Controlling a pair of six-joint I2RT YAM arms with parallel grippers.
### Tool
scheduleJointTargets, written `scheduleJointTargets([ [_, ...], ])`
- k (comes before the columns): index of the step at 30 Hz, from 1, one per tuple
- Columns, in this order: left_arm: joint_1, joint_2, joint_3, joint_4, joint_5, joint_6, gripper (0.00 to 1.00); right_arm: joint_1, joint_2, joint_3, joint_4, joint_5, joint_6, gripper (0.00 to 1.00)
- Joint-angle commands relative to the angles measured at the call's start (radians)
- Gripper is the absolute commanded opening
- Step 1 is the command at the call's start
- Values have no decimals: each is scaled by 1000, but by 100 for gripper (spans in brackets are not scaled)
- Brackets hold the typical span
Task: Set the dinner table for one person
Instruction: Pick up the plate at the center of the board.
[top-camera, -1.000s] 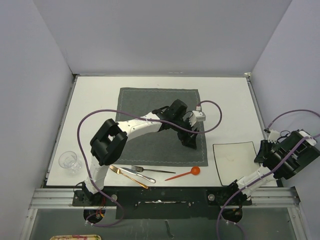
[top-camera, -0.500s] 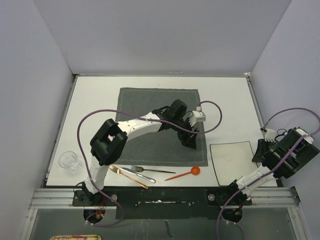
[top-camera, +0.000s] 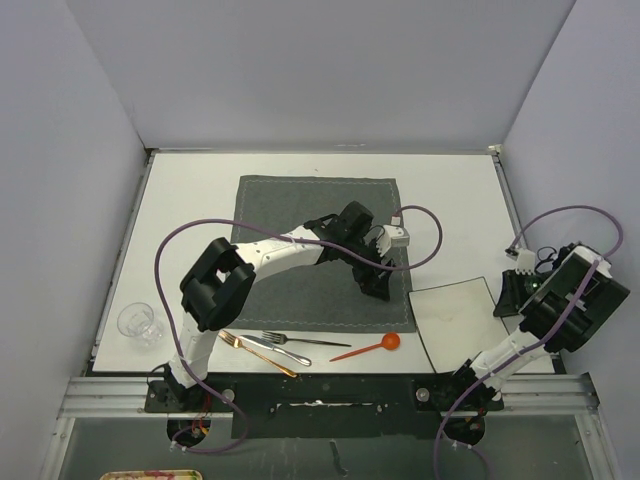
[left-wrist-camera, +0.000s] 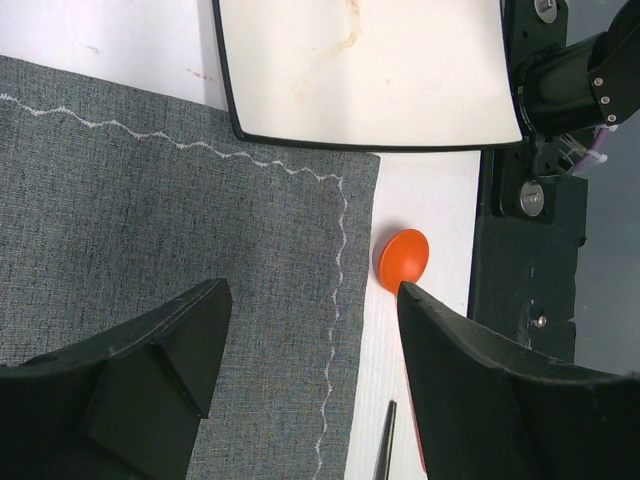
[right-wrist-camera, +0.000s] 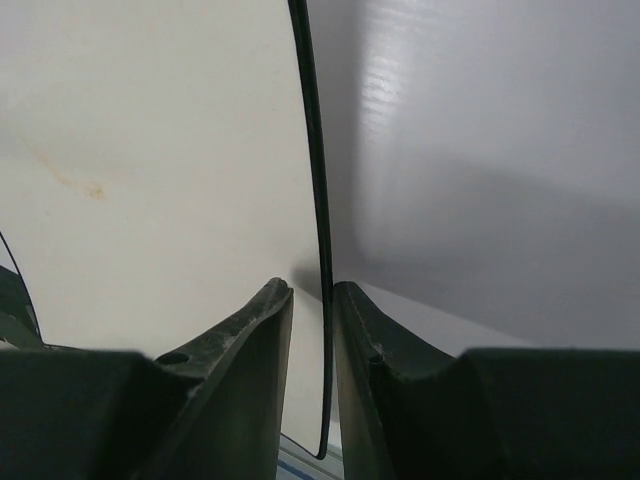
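I am pinching the rim of the plate (top-camera: 455, 322) in my right pincer (right-wrist-camera: 312, 290), just right of the placemat (top-camera: 300, 215) | left pincer (left-wrist-camera: 310, 292) hanging agape, empty, over placemat | counter (top-camera: 195, 205) lying beneath placemat | risk: plate slipping from so thin a hold

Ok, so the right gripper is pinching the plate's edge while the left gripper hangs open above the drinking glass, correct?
No. The left gripper hangs open above the grey placemat, near its stitched corner, not the drinking glass; the left wrist view shows it. The right gripper is indeed pinching the plate's edge.
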Motion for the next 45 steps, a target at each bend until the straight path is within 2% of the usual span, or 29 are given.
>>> scheduleJointTargets([
  [1, 0, -53, 19, 5, 41, 4, 66, 44, -46, 6, -7, -8, 51, 25],
  [11, -9, 34, 56, 48, 103, -118, 66, 62, -43, 1, 9, 9, 61, 24],
  [17, -10, 97, 46, 101, 174, -251, 66, 62, -41, -2, 14, 9, 59, 24],
  [22, -16, 139, -11, 210, 181, -383, 64, 62, -40, 9, 12, 5, 59, 24],
  [25, -22, 168, -15, 220, 155, -427, 64, 62, -40, 12, 12, 4, 58, 24],
  [32, -32, 173, -9, 238, 90, -471, 63, 63, -30, 17, 14, 1, 60, 23],
  [45, -49, 260, 144, 160, 61, -450, 63, 63, -8, 2, 37, -11, 62, 20],
])
